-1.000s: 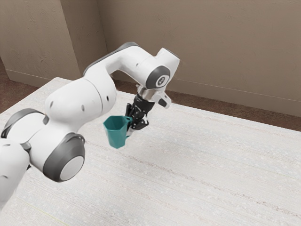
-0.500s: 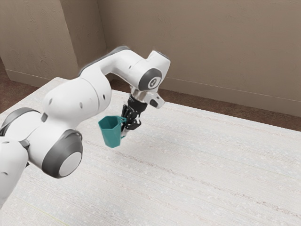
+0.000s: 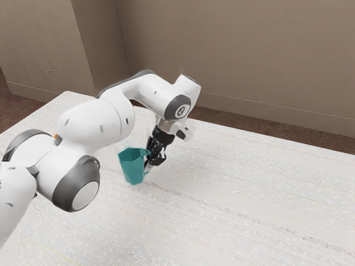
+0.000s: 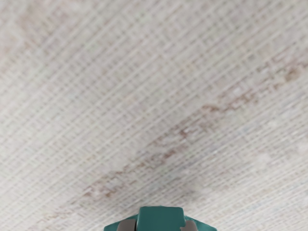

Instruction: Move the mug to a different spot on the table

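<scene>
— One mug (image 3: 133,165), teal: where do you have it?

— You have it at the near-left part of the table (image 3: 249,194), as the exterior view shows it, upright with a slight tilt and its open mouth up. Its base sits very low over the pale surface. I cannot tell you whether it touches or hangs just clear.

— And the gripper (image 3: 151,160)?

— Your black fingers are pinching the mug on its side toward the exterior view's right, up by the rim, pressed on it from two sides. The hand points steeply down at the table.

— What does the wrist view give you?

— You get the mug's teal top edge (image 4: 159,219) just under the hand. Beyond it lies whitish table top (image 4: 144,96) with faint brownish streaks running across, and a soft grey shadow close beside the mug.

— Around it?

— Your white arm (image 3: 100,127) comes in from the exterior view's left and bends over the mug, its big grey-capped joints nearest the camera. Behind the table's far edge you see a strip of brown floor (image 3: 277,124) and then a beige wall (image 3: 249,50).
</scene>
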Controlling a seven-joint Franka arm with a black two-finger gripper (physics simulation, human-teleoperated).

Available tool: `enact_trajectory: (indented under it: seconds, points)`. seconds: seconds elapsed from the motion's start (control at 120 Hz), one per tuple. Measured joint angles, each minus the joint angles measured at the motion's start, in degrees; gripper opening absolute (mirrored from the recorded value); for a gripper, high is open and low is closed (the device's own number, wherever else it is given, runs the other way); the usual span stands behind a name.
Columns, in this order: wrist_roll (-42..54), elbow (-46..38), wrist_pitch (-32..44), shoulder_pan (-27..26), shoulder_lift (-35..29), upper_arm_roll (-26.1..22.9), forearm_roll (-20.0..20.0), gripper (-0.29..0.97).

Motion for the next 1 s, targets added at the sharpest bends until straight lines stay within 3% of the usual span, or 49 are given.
enact_trajectory:
  seconds: [0.383, 0.7, 0.883, 1.0]
  points:
    - [1.37, -0.79, 1.88, 0.51, 1.48, -0.36, -0.34, -0.04]
    - [1.93, -0.77, 2.04, 0.85, 1.52, -0.76, -1.49, 0.45]
    - [2.24, -0.72, 3.83, 0.97, -0.27, -0.95, -3.87, 0.58]
    - [2.36, -1.10, 5.51, 1.40, -6.87, -0.88, -5.99, 0.62]
